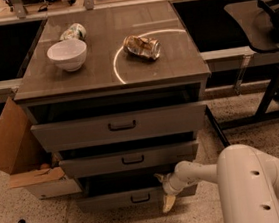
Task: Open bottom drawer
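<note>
The bottom drawer point(109, 202) is the slimmest grey-brown front, lowest of three in the cabinet, with a small dark pull handle point(140, 199) at its centre. It stands pulled out a little, with a dark gap above it. My gripper point(164, 191) is on the end of the white arm point(212, 173), at the drawer's front just right of the handle. One pale finger point(168, 203) points down over the panel, another sits at the drawer's top edge.
The top drawer point(121, 126) and middle drawer point(130, 160) also stand partly out. On the cabinet top are a white bowl point(67, 54), a crushed can point(142, 46) and a lying can point(72, 31). A cardboard box point(13, 148) is at left, a chair base point(274, 98) at right.
</note>
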Tool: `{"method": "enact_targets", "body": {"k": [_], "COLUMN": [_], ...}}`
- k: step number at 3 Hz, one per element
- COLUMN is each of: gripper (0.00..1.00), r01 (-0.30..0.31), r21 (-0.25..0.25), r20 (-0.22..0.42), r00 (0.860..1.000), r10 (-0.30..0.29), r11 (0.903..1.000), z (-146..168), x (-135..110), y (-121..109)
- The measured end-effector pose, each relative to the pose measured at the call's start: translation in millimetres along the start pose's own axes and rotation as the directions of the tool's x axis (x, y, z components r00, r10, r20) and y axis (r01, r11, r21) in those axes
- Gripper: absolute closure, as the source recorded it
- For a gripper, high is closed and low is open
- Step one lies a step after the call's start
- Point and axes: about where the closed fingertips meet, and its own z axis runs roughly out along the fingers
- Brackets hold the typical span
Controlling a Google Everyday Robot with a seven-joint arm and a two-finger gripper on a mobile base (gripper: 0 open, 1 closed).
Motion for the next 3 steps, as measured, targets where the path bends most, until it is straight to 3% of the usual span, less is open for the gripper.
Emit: {"method": "enact_targets", "body": {"k": [1,3], "gripper": [0.00,0.00], "r01": [0.000,-0.022], "r21": [0.000,-0.112], "r20": [0.000,0.031], "r00": [1.000,0.999], "r10": [0.000,0.025], "r11": [1.0000,0.9935], "z": [0,11], "x": [0,-2], "y": [0,17]}}
